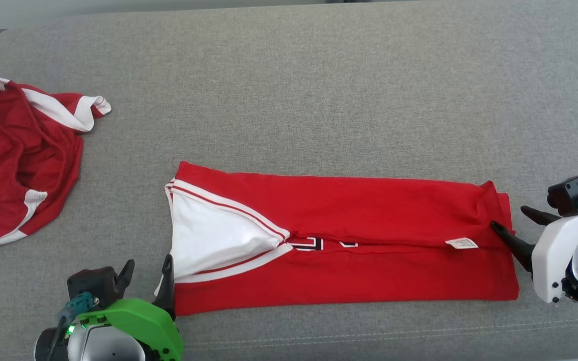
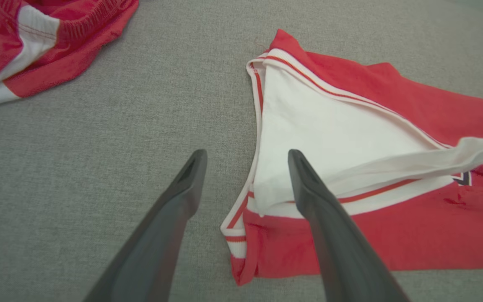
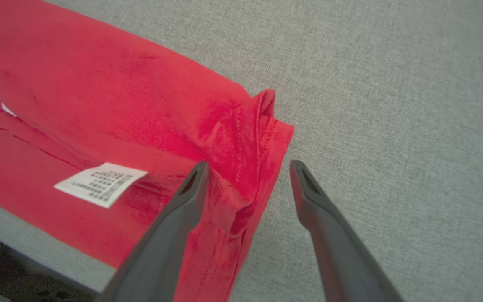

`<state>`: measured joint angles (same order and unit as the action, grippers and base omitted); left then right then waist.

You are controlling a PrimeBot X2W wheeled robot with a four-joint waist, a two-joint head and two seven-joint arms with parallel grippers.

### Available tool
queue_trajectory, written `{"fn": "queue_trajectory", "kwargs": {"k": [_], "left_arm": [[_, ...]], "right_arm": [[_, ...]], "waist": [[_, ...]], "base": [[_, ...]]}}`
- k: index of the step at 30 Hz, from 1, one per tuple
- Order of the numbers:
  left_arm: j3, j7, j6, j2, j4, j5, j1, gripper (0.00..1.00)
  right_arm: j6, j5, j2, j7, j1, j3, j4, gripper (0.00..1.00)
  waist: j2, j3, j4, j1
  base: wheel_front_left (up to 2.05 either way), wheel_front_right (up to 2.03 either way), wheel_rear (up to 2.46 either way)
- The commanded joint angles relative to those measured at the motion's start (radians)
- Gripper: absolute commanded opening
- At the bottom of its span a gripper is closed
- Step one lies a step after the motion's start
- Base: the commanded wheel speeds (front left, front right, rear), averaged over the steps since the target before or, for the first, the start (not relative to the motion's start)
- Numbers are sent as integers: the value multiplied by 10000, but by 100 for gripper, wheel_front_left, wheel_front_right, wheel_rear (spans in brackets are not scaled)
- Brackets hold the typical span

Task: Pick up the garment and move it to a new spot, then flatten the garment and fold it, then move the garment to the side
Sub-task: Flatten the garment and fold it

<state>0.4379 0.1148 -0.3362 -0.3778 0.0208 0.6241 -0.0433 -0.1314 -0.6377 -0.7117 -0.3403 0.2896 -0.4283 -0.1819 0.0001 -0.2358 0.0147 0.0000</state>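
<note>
Red garment (image 1: 379, 200) with white striped trim, folded lengthwise into a long flat band, white inside showing, on grey cushion (image 1: 319, 75)

The right gripper (image 3: 248, 165) holds its two dark fingers wide apart. One finger is over the bunched hem end of the red garment (image 3: 99, 105), the other over the grey fabric surface (image 3: 392, 105) just beside it. A white printed label (image 3: 101, 183) lies on the garment.
</note>
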Motion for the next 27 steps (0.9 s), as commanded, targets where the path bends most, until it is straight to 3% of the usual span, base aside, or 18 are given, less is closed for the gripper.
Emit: {"fn": "queue_trajectory", "kwargs": {"k": [1, 8, 18, 27], "left_arm": [[-34, -64, -44, -65, -99, 1, 174, 100], [-215, -952, 100, 38, -87, -109, 220, 100], [-362, -2969, 584, 258, -652, -418, 193, 100], [-611, -3705, 975, 587, -1145, -497, 383, 100]], "right_arm": [[14, -138, 98, 153, -195, 174, 8, 100], [14, -100, 781, 761, -803, 1301, -60, 100], [12, 507, 3157, 1789, -1716, 3519, -83, 100], [12, 1224, 4932, 2609, -2120, 4914, 73, 100]], "waist": [[-1, 138, -14, 0], [-1, 724, -127, 0], [-1, 1700, -354, 0], [-1, 2318, -592, 0]], "base": [[0, 0, 0], [0, 0, 0], [0, 0, 0], [0, 0, 0]]}}
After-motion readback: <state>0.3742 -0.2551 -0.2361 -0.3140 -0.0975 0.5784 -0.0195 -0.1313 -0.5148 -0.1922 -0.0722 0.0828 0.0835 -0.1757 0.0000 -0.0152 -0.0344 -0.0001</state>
